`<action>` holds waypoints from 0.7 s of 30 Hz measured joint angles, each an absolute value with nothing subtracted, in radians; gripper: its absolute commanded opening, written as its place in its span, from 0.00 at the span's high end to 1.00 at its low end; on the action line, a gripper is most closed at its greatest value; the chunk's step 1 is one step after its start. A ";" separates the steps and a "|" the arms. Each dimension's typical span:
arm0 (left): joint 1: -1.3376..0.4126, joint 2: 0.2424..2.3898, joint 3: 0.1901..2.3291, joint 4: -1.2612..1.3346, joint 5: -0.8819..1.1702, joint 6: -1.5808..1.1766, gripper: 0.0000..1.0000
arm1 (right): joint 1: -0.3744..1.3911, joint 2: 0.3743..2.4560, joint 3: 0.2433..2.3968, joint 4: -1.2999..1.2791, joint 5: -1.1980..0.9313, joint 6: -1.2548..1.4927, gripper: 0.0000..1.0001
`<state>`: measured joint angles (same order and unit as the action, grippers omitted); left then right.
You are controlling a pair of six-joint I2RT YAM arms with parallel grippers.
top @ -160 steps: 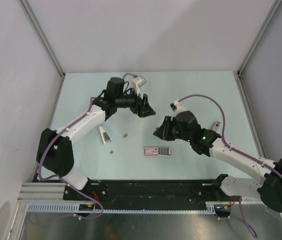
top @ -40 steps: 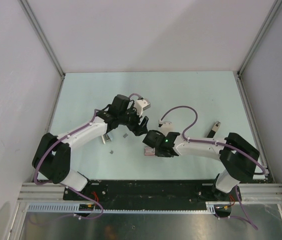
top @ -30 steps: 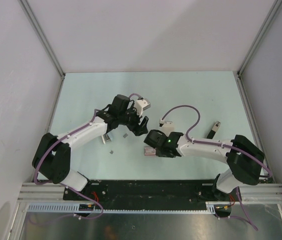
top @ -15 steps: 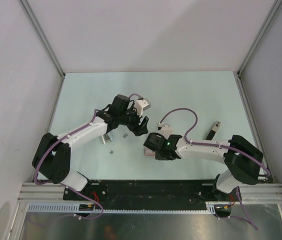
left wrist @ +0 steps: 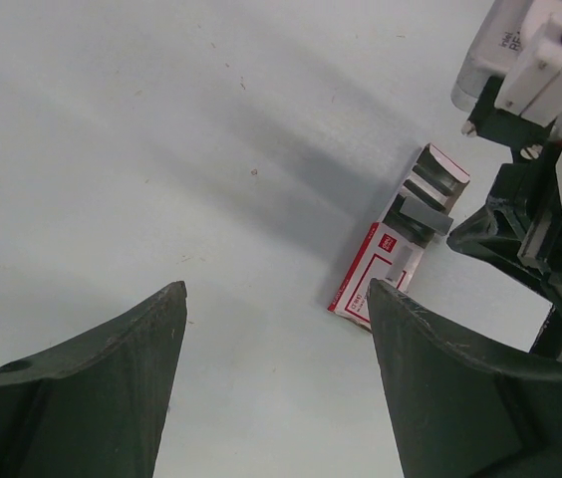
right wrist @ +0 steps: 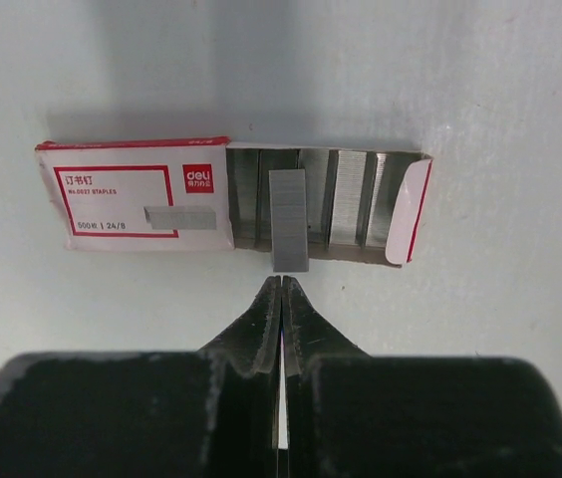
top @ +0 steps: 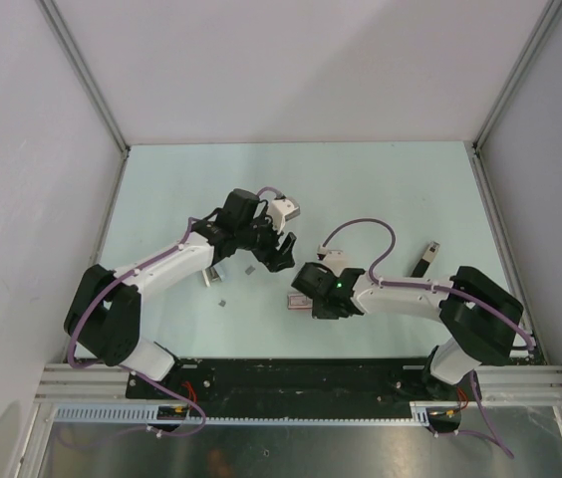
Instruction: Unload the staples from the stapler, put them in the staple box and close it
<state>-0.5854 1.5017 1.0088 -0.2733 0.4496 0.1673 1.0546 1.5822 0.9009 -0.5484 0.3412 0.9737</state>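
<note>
Right gripper (right wrist: 280,283) closed, empty, beside box (right wrist: 132,194); loose strip (right wrist: 288,221) across its tray. Left gripper (left wrist: 278,291) apart, empty. Unloading probably almost finished.

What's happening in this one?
The right hand is shut and empty. Its tips sit right at the near end of a strip of staples, which lies along the rows inside an open red and white staple box on the table. The left hand hangs open beside the box, holding nothing.
</note>
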 measured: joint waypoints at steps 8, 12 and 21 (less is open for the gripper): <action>-0.585 1.502 1.009 -0.276 0.449 0.168 0.22 | 1.020 1.582 0.896 -0.516 0.319 0.949 1.00; -0.585 1.502 1.009 -0.276 0.449 0.168 0.22 | 1.005 1.582 0.896 -0.497 0.306 0.937 1.00; -0.585 1.502 1.009 -0.281 0.449 0.176 0.22 | 0.982 1.584 0.896 -0.469 0.278 0.910 1.00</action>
